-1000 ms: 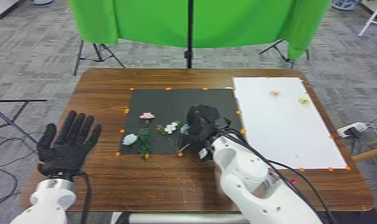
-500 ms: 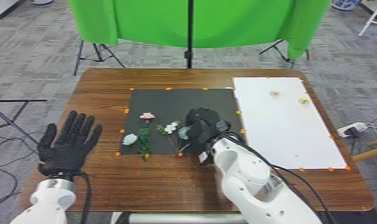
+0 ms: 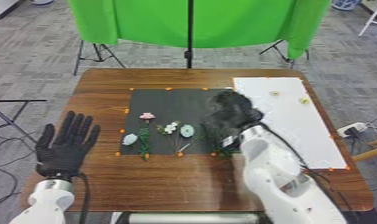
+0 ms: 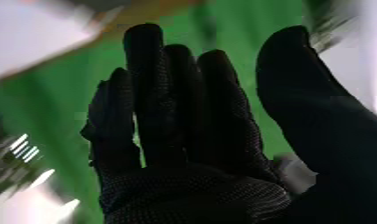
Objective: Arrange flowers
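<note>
Over the black mat [image 3: 158, 102] in the head view, our blurred right hand [image 3: 231, 112] has shifted rightward, uncovering the pale blue flower [image 3: 186, 131]; our left hand [image 3: 64, 152] lies spread. In the right wrist view, our fingers [image 4: 149, 75] extend, released, background smeared.

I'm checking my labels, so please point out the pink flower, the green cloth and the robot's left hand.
Pink flower [image 3: 147, 116]: head view, on its bloom.
Green cloth [image 3: 247, 25]: head view, right of the black pole [image 3: 191, 30].
Left hand [image 3: 62, 159]: head view, on its palm.
</note>
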`<action>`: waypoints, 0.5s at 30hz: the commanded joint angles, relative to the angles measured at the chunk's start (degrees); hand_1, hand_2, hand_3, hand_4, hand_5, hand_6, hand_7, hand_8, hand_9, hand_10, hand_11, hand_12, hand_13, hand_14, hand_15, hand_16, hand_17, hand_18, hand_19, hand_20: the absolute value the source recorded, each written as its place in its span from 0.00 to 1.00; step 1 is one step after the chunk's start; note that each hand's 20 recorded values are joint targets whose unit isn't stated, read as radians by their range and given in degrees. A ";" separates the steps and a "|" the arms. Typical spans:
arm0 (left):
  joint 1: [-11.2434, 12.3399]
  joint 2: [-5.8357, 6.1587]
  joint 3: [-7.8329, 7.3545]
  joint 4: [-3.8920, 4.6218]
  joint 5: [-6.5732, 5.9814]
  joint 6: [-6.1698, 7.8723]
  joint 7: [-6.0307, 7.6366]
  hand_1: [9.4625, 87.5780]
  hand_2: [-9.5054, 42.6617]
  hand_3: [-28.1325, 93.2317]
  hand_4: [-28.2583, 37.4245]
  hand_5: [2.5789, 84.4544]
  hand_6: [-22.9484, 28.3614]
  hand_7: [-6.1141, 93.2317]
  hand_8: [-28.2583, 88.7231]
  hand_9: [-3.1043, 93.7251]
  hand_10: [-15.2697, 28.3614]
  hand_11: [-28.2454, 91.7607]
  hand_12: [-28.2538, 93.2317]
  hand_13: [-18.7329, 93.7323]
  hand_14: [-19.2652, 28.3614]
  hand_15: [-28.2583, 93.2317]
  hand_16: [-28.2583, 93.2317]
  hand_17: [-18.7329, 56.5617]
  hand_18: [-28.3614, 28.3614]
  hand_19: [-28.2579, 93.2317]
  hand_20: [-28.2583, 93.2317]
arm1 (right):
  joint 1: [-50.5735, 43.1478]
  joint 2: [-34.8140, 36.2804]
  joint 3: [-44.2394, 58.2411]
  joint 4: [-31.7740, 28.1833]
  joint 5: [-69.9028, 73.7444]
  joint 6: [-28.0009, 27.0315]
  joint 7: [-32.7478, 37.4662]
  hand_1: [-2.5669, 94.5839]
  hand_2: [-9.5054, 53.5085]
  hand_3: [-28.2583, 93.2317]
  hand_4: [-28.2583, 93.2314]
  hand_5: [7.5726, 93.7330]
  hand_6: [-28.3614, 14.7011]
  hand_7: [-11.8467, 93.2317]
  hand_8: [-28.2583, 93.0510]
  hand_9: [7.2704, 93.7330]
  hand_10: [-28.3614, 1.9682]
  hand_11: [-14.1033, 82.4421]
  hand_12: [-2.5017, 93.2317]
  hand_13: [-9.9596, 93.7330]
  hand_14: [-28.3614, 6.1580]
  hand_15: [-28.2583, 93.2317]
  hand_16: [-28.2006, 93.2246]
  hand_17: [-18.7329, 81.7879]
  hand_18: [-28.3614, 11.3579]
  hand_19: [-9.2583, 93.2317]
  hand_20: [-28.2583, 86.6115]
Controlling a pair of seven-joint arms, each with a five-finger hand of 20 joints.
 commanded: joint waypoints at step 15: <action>2.14 -0.72 0.72 -0.59 -0.19 -0.86 2.90 0.22 0.54 0.86 0.00 0.53 0.64 0.19 0.15 0.45 0.70 0.40 0.29 0.44 0.73 0.50 0.17 0.16 0.74 0.53 0.33 | 20.06 10.85 5.85 30.77 -2.05 -7.09 3.18 0.47 0.00 0.94 0.00 0.42 0.58 0.27 0.11 0.38 0.53 0.26 0.14 0.45 0.40 0.45 0.33 0.39 0.20 0.76 0.47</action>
